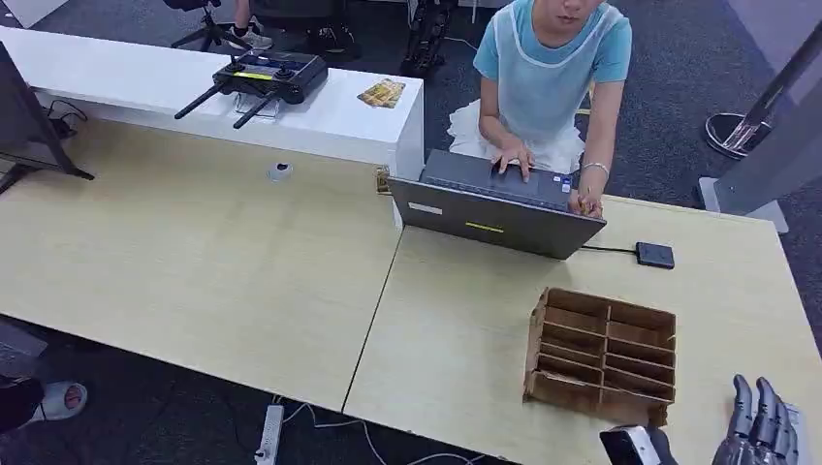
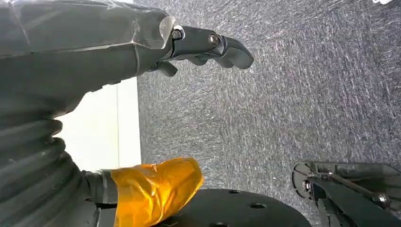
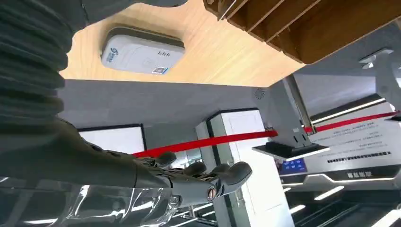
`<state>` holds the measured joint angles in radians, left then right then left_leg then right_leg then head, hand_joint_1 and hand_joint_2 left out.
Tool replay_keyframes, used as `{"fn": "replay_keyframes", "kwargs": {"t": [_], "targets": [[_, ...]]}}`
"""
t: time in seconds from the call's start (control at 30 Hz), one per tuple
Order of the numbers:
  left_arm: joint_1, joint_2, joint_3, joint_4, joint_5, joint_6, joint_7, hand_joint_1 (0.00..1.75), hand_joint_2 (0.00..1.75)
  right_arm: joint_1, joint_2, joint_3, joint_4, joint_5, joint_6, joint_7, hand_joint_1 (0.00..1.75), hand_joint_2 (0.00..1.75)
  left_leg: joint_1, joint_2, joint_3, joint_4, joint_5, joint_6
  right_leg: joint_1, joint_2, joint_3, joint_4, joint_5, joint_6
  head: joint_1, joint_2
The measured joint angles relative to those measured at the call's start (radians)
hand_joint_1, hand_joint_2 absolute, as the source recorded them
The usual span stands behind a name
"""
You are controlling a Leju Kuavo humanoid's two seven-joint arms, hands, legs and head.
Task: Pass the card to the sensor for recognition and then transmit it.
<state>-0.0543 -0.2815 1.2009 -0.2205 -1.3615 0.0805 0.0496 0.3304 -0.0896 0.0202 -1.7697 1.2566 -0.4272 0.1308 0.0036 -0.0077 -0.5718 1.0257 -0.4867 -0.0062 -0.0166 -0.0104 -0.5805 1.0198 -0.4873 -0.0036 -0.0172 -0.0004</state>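
A white card reader [image 3: 142, 49] lies on the wooden table near its front edge, also seen in the head view as the reader [image 1: 628, 446] just right of my right hand [image 1: 761, 426]. That hand [image 3: 198, 179] is raised at the table's front right corner, fingers stretched out and holding nothing. A brown cardboard sorter [image 1: 601, 354] with several slots stands just beyond the reader; its open slots fill the right wrist view's corner. My left hand [image 2: 208, 47] hangs beside the body over grey carpet, fingers loosely extended and holding nothing.
A person [image 1: 553, 68] sits across the table [image 1: 194, 262] typing on a grey laptop [image 1: 494, 208]. A small black box [image 1: 655, 255] on a cable lies right of it. A remote controller [image 1: 267, 76] and a yellow packet [image 1: 381, 93] sit on the white counter.
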Motion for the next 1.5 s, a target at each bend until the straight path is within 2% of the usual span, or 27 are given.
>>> {"fn": "replay_keyframes", "kwargs": {"t": [0.43, 0.53, 0.67, 0.97, 1.5], "targets": [[0.000, 0.000, 0.000, 0.000, -0.018, -0.003, 0.002, 0.00, 1.75, -0.031, 0.000, -0.003, 0.063, 0.032, 0.000, -0.013, 0.00, 1.75, 0.000, 0.000, 0.000, 0.000, 0.000, 0.000, 0.000, 0.000, 0.000, 0.000, 0.000, 0.000, 0.000, 0.000], [-0.001, 0.001, 0.000, 0.000, -0.021, -0.006, 0.002, 0.00, 1.75, -0.042, -0.002, -0.001, 0.082, -0.023, 0.032, -0.043, 0.00, 1.75, 0.000, 0.000, 0.000, 0.000, 0.000, 0.000, 0.000, 0.000, 0.000, 0.000, 0.000, 0.000, 0.000, 0.000], [-0.001, 0.001, 0.000, 0.000, -0.027, -0.009, 0.002, 0.00, 1.75, -0.055, -0.008, 0.003, 0.103, -0.041, 0.040, -0.058, 0.00, 1.75, 0.000, 0.000, 0.000, 0.000, 0.000, 0.000, 0.000, 0.000, 0.000, 0.000, 0.000, 0.000, 0.000, 0.000], [-0.001, 0.002, 0.000, 0.000, -0.036, -0.013, 0.002, 0.00, 1.75, -0.074, -0.025, 0.014, 0.140, -0.051, 0.048, -0.064, 0.00, 1.75, 0.000, 0.000, 0.000, 0.000, 0.000, 0.000, 0.000, 0.000, 0.000, 0.000, 0.000, 0.000, 0.000, 0.000], [-0.001, 0.005, -0.001, 0.000, -0.045, -0.015, 0.002, 0.00, 1.75, -0.105, -0.026, 0.014, 0.187, -0.071, 0.052, -0.065, 0.00, 1.75, 0.000, 0.000, 0.000, 0.000, 0.000, 0.000, 0.000, 0.000, 0.000, 0.000, 0.000, 0.000, 0.000, 0.000]]}}
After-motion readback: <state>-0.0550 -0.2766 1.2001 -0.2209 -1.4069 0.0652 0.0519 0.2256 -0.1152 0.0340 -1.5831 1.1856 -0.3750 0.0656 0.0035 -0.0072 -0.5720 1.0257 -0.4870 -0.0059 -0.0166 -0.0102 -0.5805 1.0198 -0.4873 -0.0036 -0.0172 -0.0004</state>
